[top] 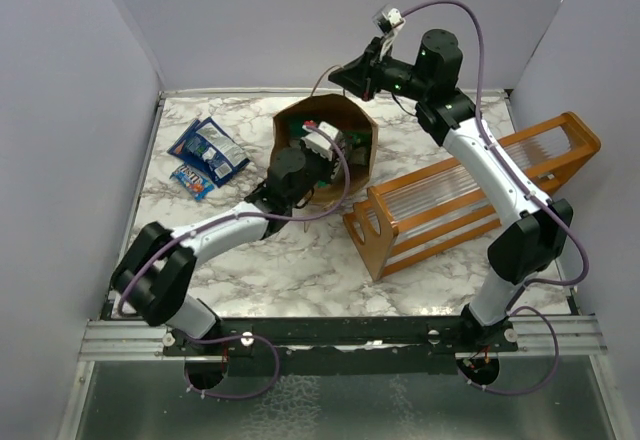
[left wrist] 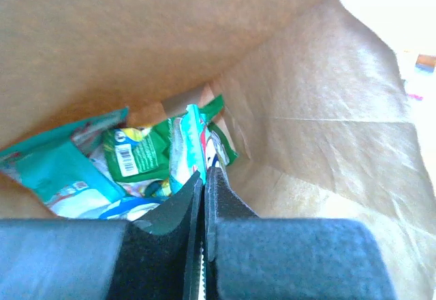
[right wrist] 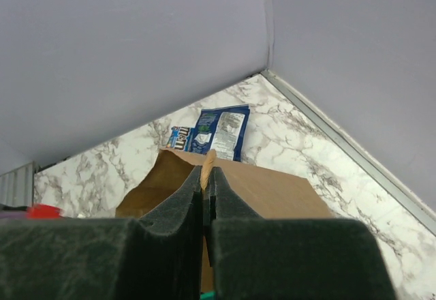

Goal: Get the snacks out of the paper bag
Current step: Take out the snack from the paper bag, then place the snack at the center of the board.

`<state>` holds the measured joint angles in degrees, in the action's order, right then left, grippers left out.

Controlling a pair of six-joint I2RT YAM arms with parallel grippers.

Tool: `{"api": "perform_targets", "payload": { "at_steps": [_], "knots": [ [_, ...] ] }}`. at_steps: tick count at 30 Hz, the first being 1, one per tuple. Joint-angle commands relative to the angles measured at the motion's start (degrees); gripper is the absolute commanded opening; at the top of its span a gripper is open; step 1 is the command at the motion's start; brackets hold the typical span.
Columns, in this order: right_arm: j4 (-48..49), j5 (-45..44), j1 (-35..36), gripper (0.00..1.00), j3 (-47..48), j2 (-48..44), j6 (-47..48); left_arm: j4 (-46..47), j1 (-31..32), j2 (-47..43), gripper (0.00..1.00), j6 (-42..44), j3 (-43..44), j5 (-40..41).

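The brown paper bag (top: 362,128) stands open at the back middle of the marble table. My left gripper (left wrist: 203,172) reaches down inside the paper bag (left wrist: 327,129) and is shut on the edge of an upright teal-and-white snack packet (left wrist: 189,136). A green packet (left wrist: 136,153) and a teal packet (left wrist: 48,170) lie beside it on the bag's floor. My right gripper (right wrist: 208,170) is above the bag's far rim, shut on a tan paper handle (right wrist: 209,158) of the bag (right wrist: 272,191). Blue-and-white snack packets (top: 207,155) lie on the table left of the bag.
An orange wooden rack (top: 470,200) with clear slats stands right of the bag, under my right arm. Grey walls close in the table on the left, back and right. The blue packets (right wrist: 219,129) lie near the back left corner.
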<state>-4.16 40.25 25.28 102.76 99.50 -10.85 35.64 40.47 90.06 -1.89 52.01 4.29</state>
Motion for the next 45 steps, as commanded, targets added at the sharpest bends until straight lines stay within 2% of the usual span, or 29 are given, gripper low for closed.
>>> {"api": "perform_targets", "payload": {
  "at_steps": [1,7,13,20,25,30,32,36,40,42,45],
  "knots": [
    [5.3,-3.0,0.03,0.02,-0.92,-2.14,0.72,-8.01,0.39,-10.9,0.01,-3.02,-2.62,-0.37],
    [6.47,-3.16,0.04,0.02,-2.79,-2.27,0.35,-21.23,0.33,-20.64,0.0,-5.93,0.65,-2.82],
    [7.82,-2.3,0.05,0.02,-5.78,-3.0,-0.14,-36.63,0.4,-30.16,0.0,-7.07,7.61,3.06],
    [6.68,-3.09,0.04,0.02,-7.54,-4.09,1.45,-48.06,0.31,-41.04,0.0,-9.08,15.87,6.04],
    [7.0,-3.31,0.04,0.02,-9.01,-5.94,1.97,-54.2,0.31,-45.59,0.0,-2.63,20.8,18.86],
    [7.32,-3.82,0.04,0.02,-10.42,-7.59,2.39,-56.75,0.31,-47.27,0.0,0.99,23.86,39.28],
    [7.4,-3.72,0.01,0.02,-10.71,-7.91,2.41,-57.26,0.34,-46.97,0.0,2.05,23.26,44.64],
    [7.59,-3.42,0.05,0.02,-10.76,-7.88,2.22,-59.4,0.3,-44.38,0.0,3.53,19.25,49.3],
    [7.93,-2.92,0.04,0.02,-11.09,-7.84,1.74,-50.76,-0.04,-45.3,0.0,4.44,5.66,53.68],
    [7.78,-2.66,0.05,0.02,-11.22,-7.9,1.69,-48.43,-2.28,-44.78,0.0,2.17,2.2,52.88],
    [7.67,-2.68,0.08,0.02,-11.65,-8.3,1.78,-49.63,-11.3,-41.8,0.0,-4.37,0.48,42.99]
  ]
}}
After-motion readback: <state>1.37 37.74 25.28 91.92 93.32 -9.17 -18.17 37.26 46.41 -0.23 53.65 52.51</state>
